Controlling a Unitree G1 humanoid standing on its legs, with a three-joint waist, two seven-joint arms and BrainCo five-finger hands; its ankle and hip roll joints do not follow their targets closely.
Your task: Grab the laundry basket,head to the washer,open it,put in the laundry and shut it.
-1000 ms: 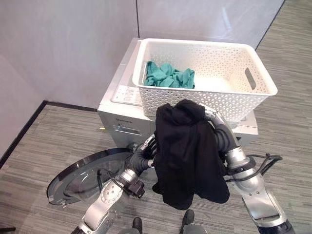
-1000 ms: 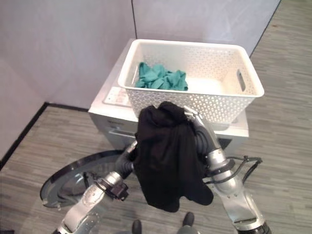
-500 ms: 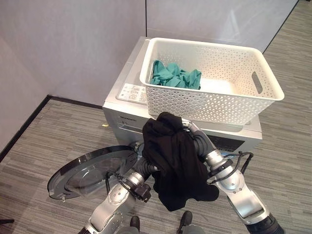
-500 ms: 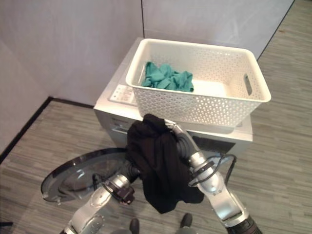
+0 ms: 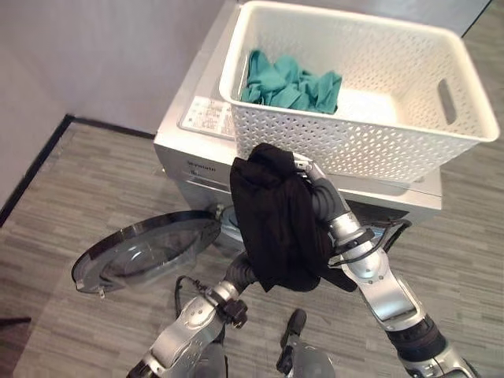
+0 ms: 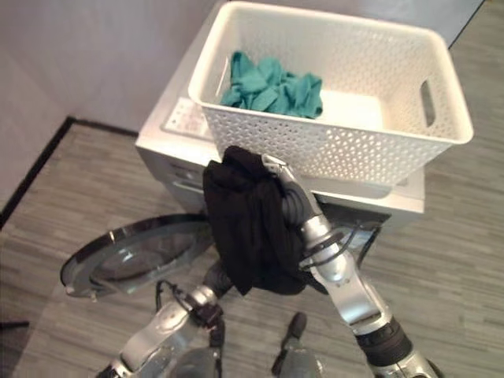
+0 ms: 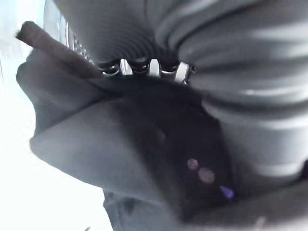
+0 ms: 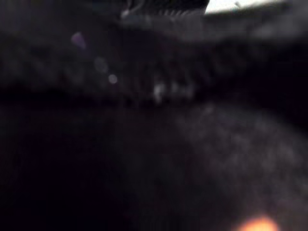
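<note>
A black garment [image 5: 276,228] hangs in front of the silver washer [image 5: 197,161], draped over my right hand [image 5: 309,173], which is shut on its top just below the basket's front wall. My left arm reaches up from below, and my left hand [image 7: 151,67] lies against the dark cloth, hidden behind it in the eye views. The white perforated laundry basket [image 5: 354,150] stands on top of the washer with teal laundry [image 5: 287,79] bunched in its far left corner. The washer's round door [image 5: 146,252] is swung open to the left.
Grey partition walls stand behind and to the left of the washer. A printed label [image 5: 206,118] lies on the washer top, left of the basket. Striped grey floor runs on both sides.
The view has moved closer to the washer. My right hand and the black garment have come down a little in front of the washer.
</note>
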